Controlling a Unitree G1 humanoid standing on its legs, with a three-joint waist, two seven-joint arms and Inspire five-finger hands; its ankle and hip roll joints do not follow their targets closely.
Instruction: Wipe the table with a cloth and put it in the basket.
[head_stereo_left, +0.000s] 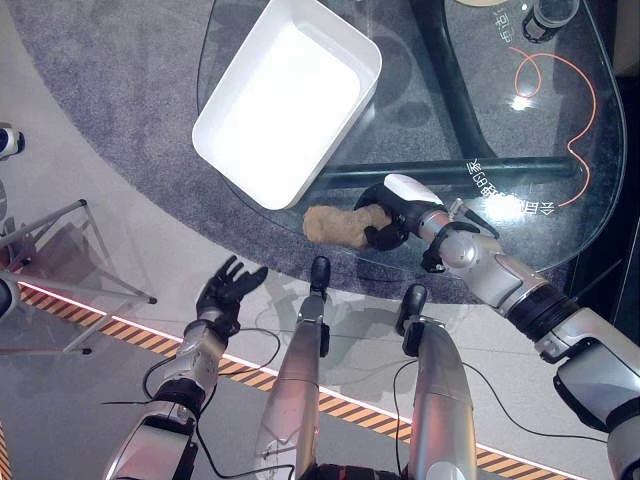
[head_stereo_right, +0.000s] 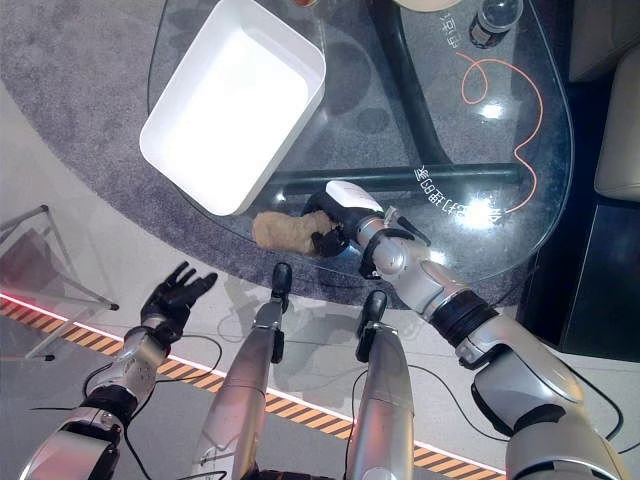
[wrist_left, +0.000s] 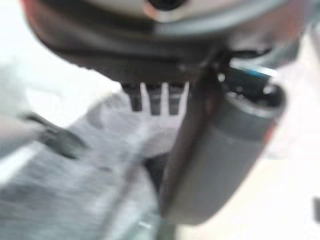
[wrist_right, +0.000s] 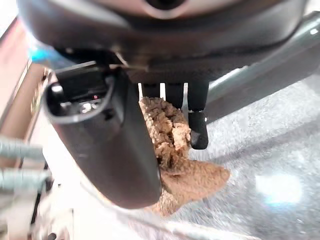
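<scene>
Off the table's near edge, the left hand (head_stereo_left: 228, 287) hangs with fingers spread, holding nothing. Above the glass table (head_stereo_left: 470, 140), the right hand (head_stereo_left: 395, 215) pinches the tan cloth (head_stereo_left: 333, 224), which is held just beside the white basket (head_stereo_left: 288, 100) farther back.

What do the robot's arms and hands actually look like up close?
Both arms are silver-grey metal tubes with dark joint sections. Each ends in a dark, human-like hand with fingers and a thumb: the left hand is all black, while the right hand carries a smooth white cover on top.
</scene>
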